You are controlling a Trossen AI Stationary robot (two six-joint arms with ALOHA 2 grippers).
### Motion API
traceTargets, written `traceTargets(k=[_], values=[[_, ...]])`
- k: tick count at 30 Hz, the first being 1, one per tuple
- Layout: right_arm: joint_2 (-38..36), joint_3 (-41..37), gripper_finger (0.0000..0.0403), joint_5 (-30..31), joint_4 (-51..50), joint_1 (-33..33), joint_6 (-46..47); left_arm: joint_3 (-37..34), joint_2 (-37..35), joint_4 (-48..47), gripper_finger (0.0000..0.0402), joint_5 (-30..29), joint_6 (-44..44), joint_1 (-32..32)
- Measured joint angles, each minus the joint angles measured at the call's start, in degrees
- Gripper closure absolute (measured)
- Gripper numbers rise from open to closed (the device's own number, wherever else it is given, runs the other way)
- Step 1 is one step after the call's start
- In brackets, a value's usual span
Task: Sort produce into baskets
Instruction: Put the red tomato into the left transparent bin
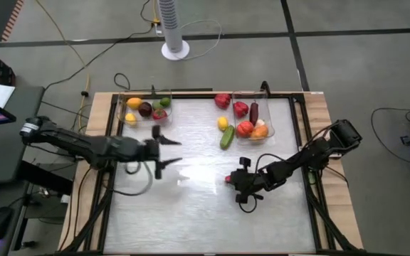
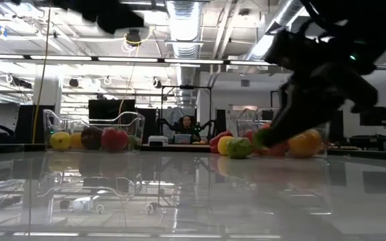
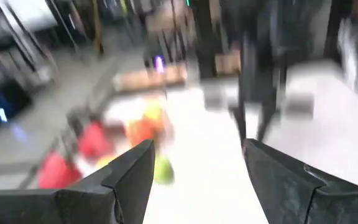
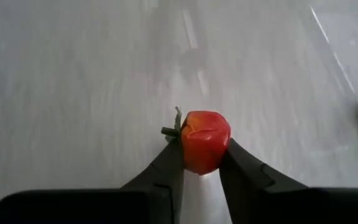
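Note:
My right gripper (image 1: 230, 178) is near the table's middle, shut on a small red fruit with a green stem (image 4: 205, 148). My left gripper (image 1: 168, 153) is open and empty over the table's left half; its wrist view (image 3: 197, 162) is blurred. The left clear bin (image 1: 121, 107) holds a lemon, a dark fruit, a lime and a red piece. The right clear bin (image 1: 270, 114) holds a red pepper, the eggplant, a tomato, an orange and garlic. A red pepper (image 1: 222, 100), a lemon (image 1: 222, 123) and the cucumber (image 1: 227, 136) lie on the table beside the right bin. My right gripper pinches the red fruit by its two opposite sides (image 4: 189, 158) between its two fingers (image 4: 166, 174). The stem points sideways, away from the fingers. The fruit is low over the table; whether it touches the tabletop I cannot tell.
A white fan stand (image 1: 174, 48) is on the floor beyond the table's far edge. The pale tabletop (image 1: 205, 213) between the grippers and the near edge is bare. The bins stand along the far edge.

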Motion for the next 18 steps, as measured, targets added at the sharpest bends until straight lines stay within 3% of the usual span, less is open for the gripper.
traceTargets(k=[5, 11, 18], values=[[0.0, 2.5, 0.0282, 0.0, 1.1, -2.8, -3.5, -4.2, 9.3, 2.5, 0.0166, -2.6, -1.6, -0.6], [0.0, 4.1, 0.0274, -2.0, 10.4, -6.0, -4.1, -4.4, 22.6, 14.2, 0.0166, -5.1, 11.9, -2.1], [0.0, 4.3, 0.0275, -8.5, 19.1, -9.0, -3.7, -4.2, 33.6, 29.4, 0.0166, -13.1, 23.8, -3.6]])
